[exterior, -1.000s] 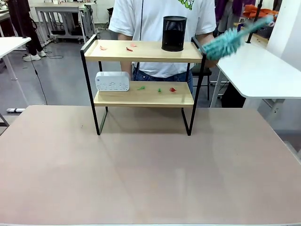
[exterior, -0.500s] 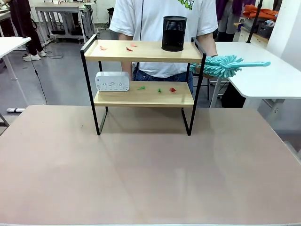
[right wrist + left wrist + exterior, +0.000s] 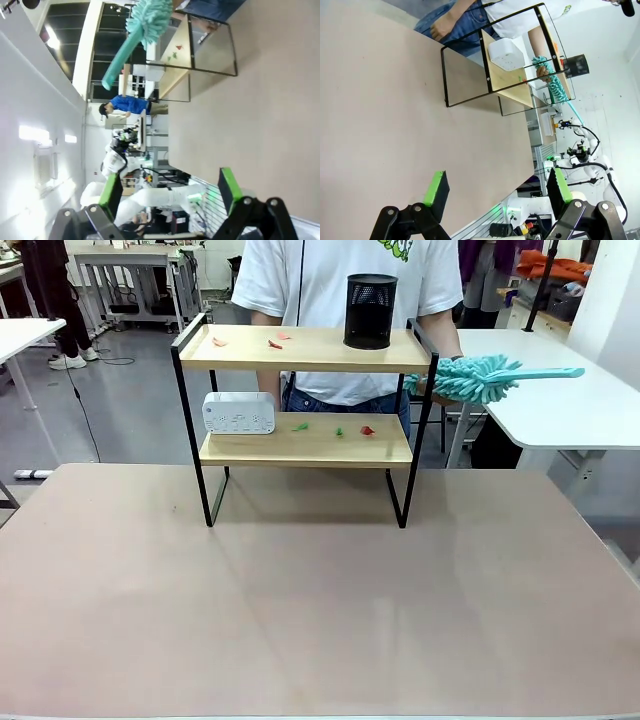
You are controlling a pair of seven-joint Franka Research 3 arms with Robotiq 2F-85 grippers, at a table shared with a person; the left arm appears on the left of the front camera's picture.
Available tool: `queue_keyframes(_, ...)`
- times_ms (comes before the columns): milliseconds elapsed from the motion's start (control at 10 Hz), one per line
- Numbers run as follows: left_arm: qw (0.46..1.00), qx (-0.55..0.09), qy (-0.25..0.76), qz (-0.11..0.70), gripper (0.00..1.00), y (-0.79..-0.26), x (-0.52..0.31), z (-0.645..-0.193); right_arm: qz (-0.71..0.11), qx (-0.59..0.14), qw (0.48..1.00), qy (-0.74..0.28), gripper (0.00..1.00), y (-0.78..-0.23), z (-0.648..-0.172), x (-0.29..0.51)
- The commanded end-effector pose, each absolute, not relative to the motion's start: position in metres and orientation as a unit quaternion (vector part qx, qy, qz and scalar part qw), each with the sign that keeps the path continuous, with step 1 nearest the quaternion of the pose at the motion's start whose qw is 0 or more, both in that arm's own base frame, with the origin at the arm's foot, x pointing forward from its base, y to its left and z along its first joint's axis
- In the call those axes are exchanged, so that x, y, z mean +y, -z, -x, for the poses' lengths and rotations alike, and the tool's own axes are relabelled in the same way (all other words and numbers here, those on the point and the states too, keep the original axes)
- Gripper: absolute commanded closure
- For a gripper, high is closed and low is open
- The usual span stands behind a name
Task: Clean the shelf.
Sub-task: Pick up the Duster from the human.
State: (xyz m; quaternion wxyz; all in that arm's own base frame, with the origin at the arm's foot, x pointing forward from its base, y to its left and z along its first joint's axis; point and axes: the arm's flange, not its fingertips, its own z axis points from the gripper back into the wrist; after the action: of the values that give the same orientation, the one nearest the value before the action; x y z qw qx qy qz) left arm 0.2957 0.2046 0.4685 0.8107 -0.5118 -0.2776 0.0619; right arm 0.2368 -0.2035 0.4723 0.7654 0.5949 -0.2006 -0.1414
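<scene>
Two-tier light-wood shelf [image 3: 300, 448] in black metal frame, far middle of brown table [image 3: 300, 620], left gripper [image 3: 497, 186] jaws wide apart, empty, right gripper [image 3: 169, 191] same, teal fluffy duster [image 3: 468, 378] beside shelf's right post

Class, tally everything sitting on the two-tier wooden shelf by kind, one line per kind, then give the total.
Small coloured scraps: 6
Black mesh cylindrical cup: 1
White rectangular box: 1
Total on the light wooden two-tier shelf: 8
</scene>
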Motion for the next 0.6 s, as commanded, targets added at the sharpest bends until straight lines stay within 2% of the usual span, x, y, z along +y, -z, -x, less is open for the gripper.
queue_keyframes(0, 0.803, -0.291, -0.051, 0.518, 0.0, -0.47, 0.206, -0.297, -0.631, -0.159, 0.731, 0.205, 0.0, -0.512, -0.276, -0.202)
queue_keyframes(300, 0.803, -0.291, -0.051, 0.518, 0.0, -0.47, 0.206, -0.297, -0.6, -0.084, 0.758, 0.242, 0.0, -0.528, -0.329, -0.164)
queue_keyframes(500, 0.803, -0.291, -0.051, 0.518, 0.0, -0.47, 0.206, -0.297, -0.601, -0.062, 0.755, 0.253, 0.0, -0.532, -0.367, -0.14)
